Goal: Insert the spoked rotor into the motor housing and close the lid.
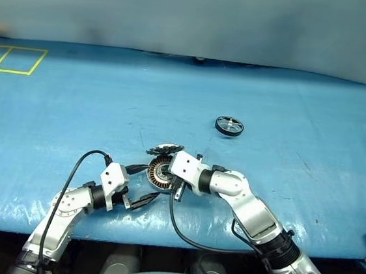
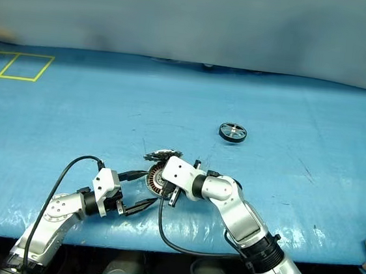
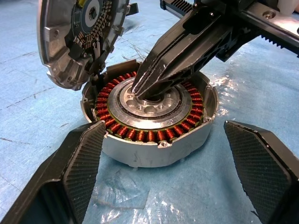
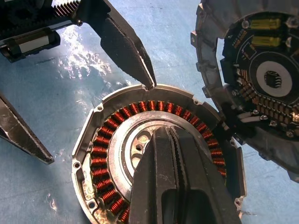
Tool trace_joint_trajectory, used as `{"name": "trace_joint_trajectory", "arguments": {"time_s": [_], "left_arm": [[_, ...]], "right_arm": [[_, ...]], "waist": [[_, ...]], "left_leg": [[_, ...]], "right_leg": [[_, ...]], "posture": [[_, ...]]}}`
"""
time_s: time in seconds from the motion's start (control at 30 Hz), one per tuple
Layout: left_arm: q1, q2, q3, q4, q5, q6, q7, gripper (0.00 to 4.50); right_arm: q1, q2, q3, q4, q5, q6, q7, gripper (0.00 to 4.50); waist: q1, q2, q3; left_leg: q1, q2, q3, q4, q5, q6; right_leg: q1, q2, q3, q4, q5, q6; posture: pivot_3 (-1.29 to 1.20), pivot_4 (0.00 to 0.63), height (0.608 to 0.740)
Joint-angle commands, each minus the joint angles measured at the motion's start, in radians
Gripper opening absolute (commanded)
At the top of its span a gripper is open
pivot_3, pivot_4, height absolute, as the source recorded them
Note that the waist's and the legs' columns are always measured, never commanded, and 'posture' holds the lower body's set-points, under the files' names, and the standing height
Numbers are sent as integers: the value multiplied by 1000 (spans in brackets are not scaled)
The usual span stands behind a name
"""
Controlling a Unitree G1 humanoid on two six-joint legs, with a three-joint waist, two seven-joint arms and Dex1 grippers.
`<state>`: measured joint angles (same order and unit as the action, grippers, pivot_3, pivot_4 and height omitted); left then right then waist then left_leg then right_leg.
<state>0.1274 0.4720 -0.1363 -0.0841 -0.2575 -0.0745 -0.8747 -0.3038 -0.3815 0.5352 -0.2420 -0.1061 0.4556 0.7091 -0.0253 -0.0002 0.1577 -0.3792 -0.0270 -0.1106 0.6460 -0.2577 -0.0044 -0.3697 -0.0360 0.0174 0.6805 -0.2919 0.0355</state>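
Copper-wound silver-grey motor housing (image 3: 154, 126), near worktop's (image 1: 317, 105) front edge, hinged lid (image 3: 77, 37) upright. Right end effector (image 3: 140, 91) clenched, tips on its hub; left end effector (image 1: 140, 186) released, flanking. Black spoked rotor (image 1: 229, 125) well apart, mid-worktop.

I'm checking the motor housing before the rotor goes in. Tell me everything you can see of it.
The motor housing is a round, flat silver-grey metal puck lying on the blue table cover, open side up. Inside, copper-brown windings ring a shiny silver hub. Its lid stands raised at one edge. The shut right gripper presses its tips on the hub. The open left gripper straddles the puck; its fingers are not seen touching it.
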Motion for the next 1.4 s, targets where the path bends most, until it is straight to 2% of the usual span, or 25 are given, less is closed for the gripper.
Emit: {"name": "trace_joint_trajectory", "arguments": {"time_s": [0.03,0.3,0.6,0.73,0.93,1.17,1.23,1.4], "left_arm": [[8,3,16,-18,-13,-1,-1,4326],[9,1,15,-18,-16,-1,-2,4326],[10,2,16,-17,-15,1,-3,4326],[10,4,17,-18,-15,3,-4,4326],[-1,2,20,-11,-22,8,-7,4326],[-34,-3,30,6,-37,11,-4,4326],[-49,-5,31,17,-40,13,-5,4326],[-78,-8,30,41,-40,13,-6,4326]], "right_arm": [[17,-35,33,41,-48,16,8,35],[14,-78,84,64,-120,37,20,35],[23,-80,70,57,-130,41,23,35],[31,-57,40,41,-108,28,8,35],[45,13,-88,-79,20,62,2,35],[60,-99,-158,-229,91,145,72,35],[63,-160,-211,-247,99,162,82,35],[30,-315,-311,-160,58,158,67,35]], "waist": [[1,0,0],[8,1,-4],[4,2,-9],[5,2,-9],[3,2,-9],[4,2,-7],[4,3,-7],[5,2,-6]], "left_leg": [[1,0,0,0,0,0],[2,0,-1,0,0,0],[3,0,-1,1,0,0],[3,0,-1,1,0,0],[1,0,-1,0,0,0],[-3,0,-1,-1,0,0],[-3,0,-1,-1,0,0],[-4,-1,0,-1,0,1]], "right_leg": [[0,0,0,0,0,0],[0,0,0,-1,0,0],[2,0,0,-1,0,0],[2,0,0,-1,0,0],[2,0,0,-1,0,0],[-1,0,0,-1,0,0],[-1,0,0,-1,0,0],[-1,0,-1,-2,0,0]], "posture": [[0,150,740],[0,150,740],[0,150,740],[0,150,740],[0,150,740],[0,150,740],[0,150,740],[0,150,740]]}}
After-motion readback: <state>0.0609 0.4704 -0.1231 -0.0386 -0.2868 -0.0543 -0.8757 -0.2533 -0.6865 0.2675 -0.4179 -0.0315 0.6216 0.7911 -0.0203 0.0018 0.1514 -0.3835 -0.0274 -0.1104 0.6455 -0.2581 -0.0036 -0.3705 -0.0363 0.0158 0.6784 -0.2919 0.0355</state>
